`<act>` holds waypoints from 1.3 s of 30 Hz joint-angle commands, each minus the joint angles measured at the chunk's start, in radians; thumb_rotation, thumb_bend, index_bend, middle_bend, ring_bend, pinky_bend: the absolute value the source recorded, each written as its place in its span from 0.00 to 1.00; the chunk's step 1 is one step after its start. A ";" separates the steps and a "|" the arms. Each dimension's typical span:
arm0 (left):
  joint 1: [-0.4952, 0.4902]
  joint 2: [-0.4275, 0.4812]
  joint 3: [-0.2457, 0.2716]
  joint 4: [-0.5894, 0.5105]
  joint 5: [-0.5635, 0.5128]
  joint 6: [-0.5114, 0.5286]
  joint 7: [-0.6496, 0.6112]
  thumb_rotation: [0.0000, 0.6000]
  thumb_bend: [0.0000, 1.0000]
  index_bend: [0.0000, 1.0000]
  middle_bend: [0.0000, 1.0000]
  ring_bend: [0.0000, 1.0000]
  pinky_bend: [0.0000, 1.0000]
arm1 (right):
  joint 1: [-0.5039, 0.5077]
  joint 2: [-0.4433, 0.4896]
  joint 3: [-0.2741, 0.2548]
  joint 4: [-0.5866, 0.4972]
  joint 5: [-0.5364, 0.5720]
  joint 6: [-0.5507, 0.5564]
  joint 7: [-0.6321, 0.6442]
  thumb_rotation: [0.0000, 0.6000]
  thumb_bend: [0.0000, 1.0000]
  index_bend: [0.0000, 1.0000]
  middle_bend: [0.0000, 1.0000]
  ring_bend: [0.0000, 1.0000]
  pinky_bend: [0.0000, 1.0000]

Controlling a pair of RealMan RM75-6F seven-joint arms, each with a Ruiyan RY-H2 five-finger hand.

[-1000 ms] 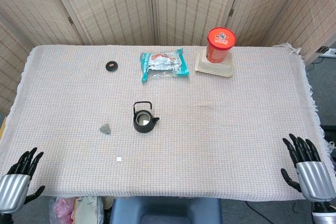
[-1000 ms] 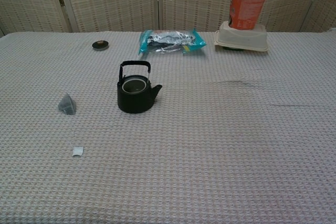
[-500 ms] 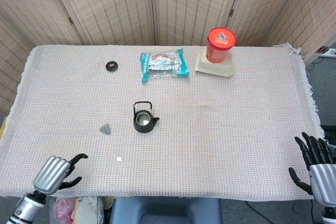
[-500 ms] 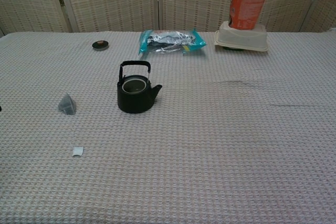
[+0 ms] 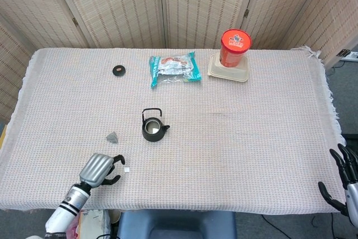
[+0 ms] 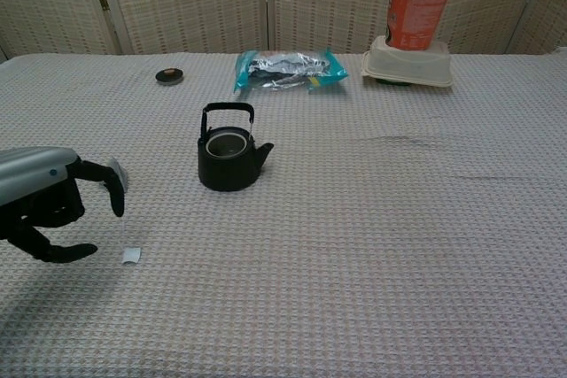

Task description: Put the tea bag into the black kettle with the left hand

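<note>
We count one tea bag (image 5: 112,137) on the cloth left of one black kettle (image 5: 154,127), apart from it, with its white tag (image 5: 127,168) lying nearer the table's front edge. Our left hand (image 5: 99,169) hovers near the front edge, fingers curled downward yet apart, holding nothing, just beside the tag. Our right hand (image 5: 346,178) shows only at the frame's corner, fingers spread. Farther back lie one black lid (image 5: 118,70), one snack packet (image 5: 174,68) and one red canister (image 5: 234,48) atop a white box (image 5: 227,71).
</note>
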 commanded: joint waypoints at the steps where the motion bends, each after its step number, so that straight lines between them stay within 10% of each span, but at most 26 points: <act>1: -0.015 -0.029 -0.007 0.013 -0.036 -0.009 0.012 1.00 0.32 0.44 1.00 1.00 1.00 | -0.008 -0.002 0.000 0.008 -0.006 0.015 0.008 1.00 0.27 0.00 0.00 0.00 0.00; 39: -0.063 -0.163 0.029 0.196 -0.151 -0.013 0.021 1.00 0.39 0.48 1.00 1.00 1.00 | -0.005 -0.004 -0.005 0.008 -0.028 -0.005 -0.015 1.00 0.27 0.00 0.00 0.00 0.00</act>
